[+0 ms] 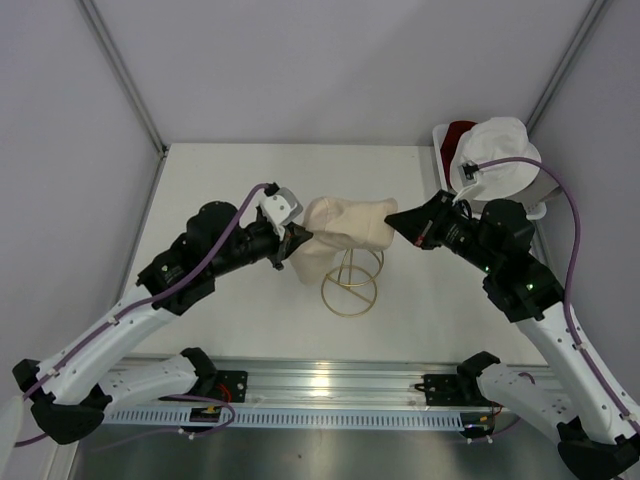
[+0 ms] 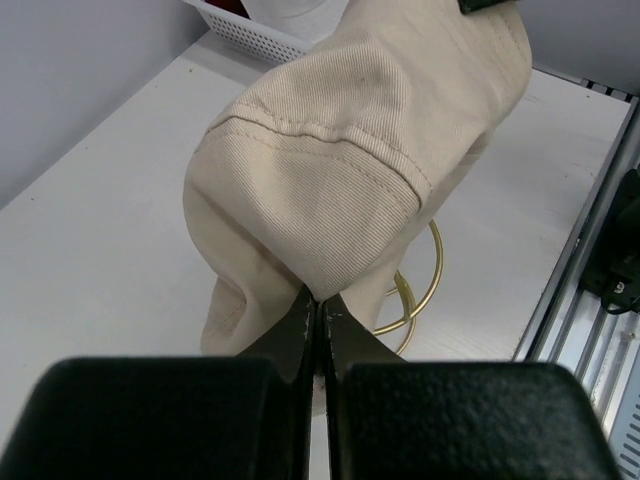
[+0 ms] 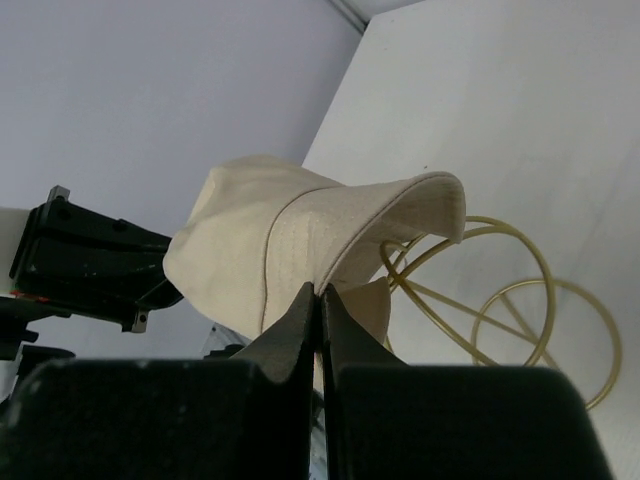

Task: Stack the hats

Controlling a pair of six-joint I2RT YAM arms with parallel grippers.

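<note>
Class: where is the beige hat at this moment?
Top view: the beige hat is mid-table, over the gold wire stand, pinched between the left gripper and the right gripper.

The white flat surface (image 1: 230, 175) is lit brightly and evenly from above; only a faint, soft shadow is cast beside the gold wire stand with a ring base (image 1: 349, 290). A glare streak is seen on the silver metal rail (image 1: 320, 378) at the near edge. From the left wrist, the beige twill bucket hat (image 2: 340, 150) is rendered sharply — its weave is resolved — while the black left hand (image 2: 318, 305) and black right hand (image 3: 318, 295) are rendered dark, with little detail.
</note>
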